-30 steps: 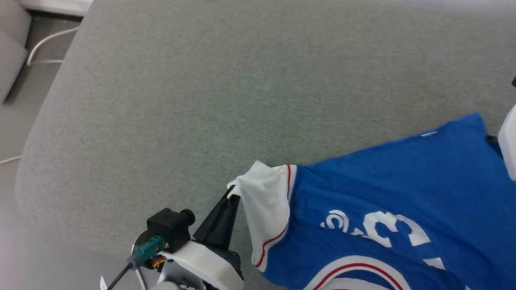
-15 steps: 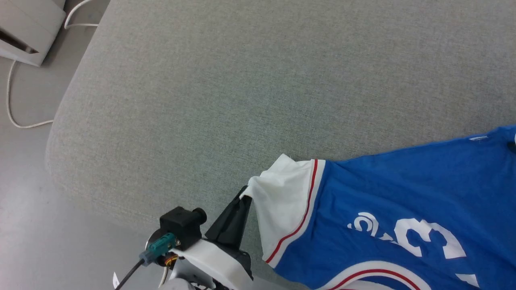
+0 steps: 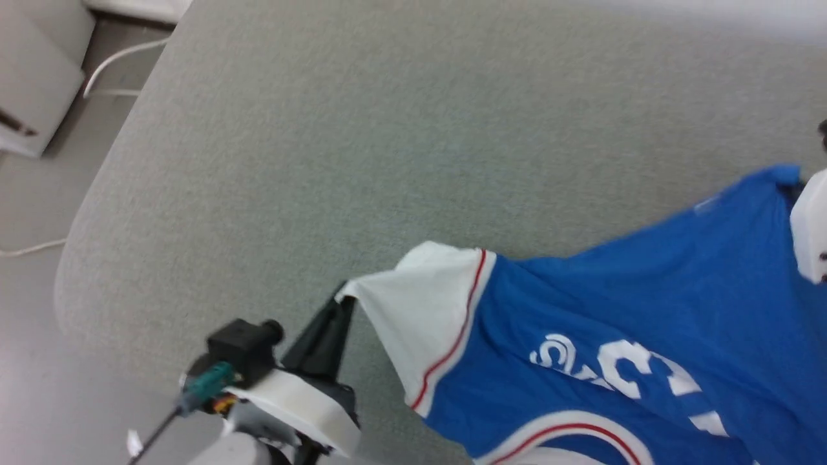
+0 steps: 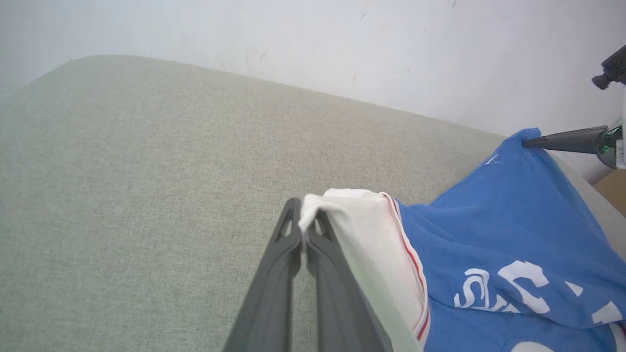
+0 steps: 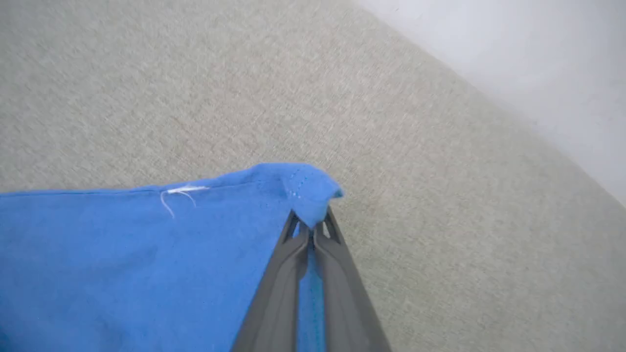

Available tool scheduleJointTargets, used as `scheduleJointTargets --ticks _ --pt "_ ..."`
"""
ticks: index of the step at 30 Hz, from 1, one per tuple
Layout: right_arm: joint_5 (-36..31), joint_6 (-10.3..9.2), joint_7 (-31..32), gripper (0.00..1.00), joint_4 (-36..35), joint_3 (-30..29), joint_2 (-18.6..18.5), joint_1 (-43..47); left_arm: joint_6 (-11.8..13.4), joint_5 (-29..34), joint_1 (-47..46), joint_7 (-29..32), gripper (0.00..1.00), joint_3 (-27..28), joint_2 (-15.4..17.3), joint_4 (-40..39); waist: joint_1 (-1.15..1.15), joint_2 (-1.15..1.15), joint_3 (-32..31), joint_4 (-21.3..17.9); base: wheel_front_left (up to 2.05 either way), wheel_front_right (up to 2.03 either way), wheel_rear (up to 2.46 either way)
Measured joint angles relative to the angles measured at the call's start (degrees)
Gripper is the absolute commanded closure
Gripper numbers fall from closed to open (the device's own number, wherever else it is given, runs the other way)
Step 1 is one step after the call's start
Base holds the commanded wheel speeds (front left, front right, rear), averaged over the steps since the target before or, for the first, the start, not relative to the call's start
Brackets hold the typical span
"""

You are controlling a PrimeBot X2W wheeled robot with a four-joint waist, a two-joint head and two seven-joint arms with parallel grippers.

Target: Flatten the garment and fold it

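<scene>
Left gripper [image 3: 341, 302] is pinching the tip of the white sleeve [image 3: 420, 310] of the shirt [image 3: 633, 284], fingers pressed together with cloth between them. Right gripper [image 5: 313, 229] is clamping a blue corner of the shirt, fingers closed tight on it too. We are holding the shirt stretched between both grippers, raised at those two ends, over the grey cushion [image 3: 387, 129]; we cannot tell whether its middle is touching the cushion. White lettering [image 3: 620, 368] is facing up, and red-striped trim [image 3: 462, 316] is running along the sleeve seam. White cable [image 3: 126, 53] is lying on the floor [image 3: 26, 323] beyond the cushion's left corner. Head view is coming out slightly blurred.
</scene>
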Motion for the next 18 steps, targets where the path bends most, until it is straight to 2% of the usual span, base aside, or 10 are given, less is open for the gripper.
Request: scheduleJointTargets --ticks 6,14,18 --pt "2.77 0.00 -5.15 1.00 -3.38 -1.98 -0.12 -1.41 1.02 -0.14 -2.29 0.62 1.00 4.93 4.52 -4.53 -0.01 0.00 -4.33 -3.05 0.00 0.00 0.00" --pt "3.99 0.00 -6.72 1.00 -11.33 -3.82 0.52 -1.66 3.98 1.77 -7.02 1.93 1.00 10.89 10.93 -12.20 -0.01 0.00 -9.83 -8.58 0.00 0.00 0.00" --pt "5.24 0.00 -6.68 1.00 -16.93 -5.50 0.27 -1.69 4.55 2.63 -9.61 1.98 1.00 14.00 13.77 -16.25 -0.02 0.00 -12.14 -11.64 0.00 0.00 0.00"
